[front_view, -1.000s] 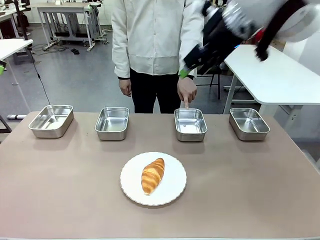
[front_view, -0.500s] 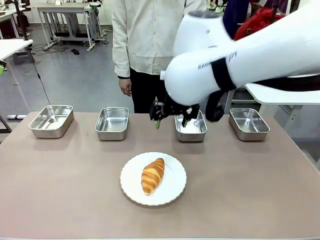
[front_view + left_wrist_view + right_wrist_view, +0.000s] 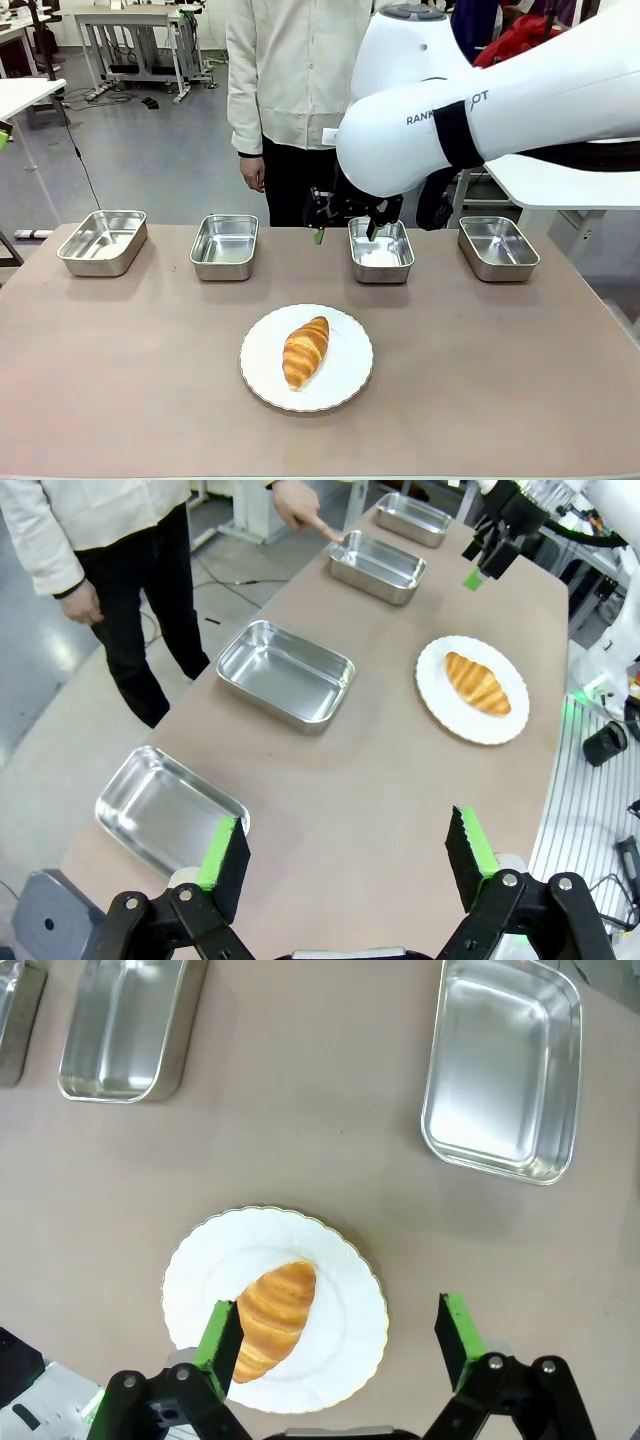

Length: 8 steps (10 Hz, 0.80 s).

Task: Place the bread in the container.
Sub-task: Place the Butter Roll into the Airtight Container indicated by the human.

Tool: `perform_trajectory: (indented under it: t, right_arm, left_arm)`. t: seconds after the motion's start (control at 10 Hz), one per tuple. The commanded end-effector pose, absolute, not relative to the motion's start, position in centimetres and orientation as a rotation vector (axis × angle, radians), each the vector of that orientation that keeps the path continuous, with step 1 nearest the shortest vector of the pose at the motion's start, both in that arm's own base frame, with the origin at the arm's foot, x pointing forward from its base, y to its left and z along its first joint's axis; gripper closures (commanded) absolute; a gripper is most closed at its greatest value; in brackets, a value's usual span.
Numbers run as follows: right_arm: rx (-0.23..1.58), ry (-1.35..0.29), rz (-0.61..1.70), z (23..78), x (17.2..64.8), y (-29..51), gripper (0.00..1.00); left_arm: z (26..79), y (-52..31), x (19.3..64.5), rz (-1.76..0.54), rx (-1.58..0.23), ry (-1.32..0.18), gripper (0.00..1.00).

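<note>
Golden-brown bread with darker ridged bands. White plate with a thin gold scalloped edge. The container and the other pans are shiny silver. Matte taupe-brown table. Black right gripper with bright green pads, and a white arm with a black band. The person's shirt is cream and the trousers are black.

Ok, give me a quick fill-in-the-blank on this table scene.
The bread lies on a white ____.
The person's hand points at the container, ____ in the row from the robot's left.
The right gripper has its jaws ____, holding nothing.
Missing: plate; third; open.
</note>
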State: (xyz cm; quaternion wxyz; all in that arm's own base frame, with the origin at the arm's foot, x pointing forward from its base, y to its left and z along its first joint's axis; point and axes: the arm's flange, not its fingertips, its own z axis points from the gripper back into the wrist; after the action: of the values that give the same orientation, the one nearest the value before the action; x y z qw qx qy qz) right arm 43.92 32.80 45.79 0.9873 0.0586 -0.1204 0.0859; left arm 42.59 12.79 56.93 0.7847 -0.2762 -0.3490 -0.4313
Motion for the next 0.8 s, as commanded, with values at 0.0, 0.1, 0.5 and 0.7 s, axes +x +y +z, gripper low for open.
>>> perform_trajectory:
  t: [0.0, 0.1, 0.5, 0.7]
  right_arm:
    - [0.144, -0.238, 0.187, 45.5, 43.6, 32.6, 0.0]
    - [0.118, -0.242, 0.172, 45.8, 43.9, 32.8, 0.0]
    - [0.085, -0.237, -0.059, 42.5, 40.1, 37.9, 0.0]
    - [0.076, -0.199, -0.157, 41.1, 38.3, 39.7, 0.0]
  left_arm:
    - [57.1, 12.8, 42.3, -0.943, -0.609, -0.773, 0.0]
    - [57.1, 12.8, 42.3, -0.943, -0.609, -0.773, 0.0]
    - [57.1, 12.8, 42.3, -0.943, -0.609, -0.773, 0.0]
    - [57.1, 12.8, 42.3, -0.943, -0.609, -0.773, 0.0]
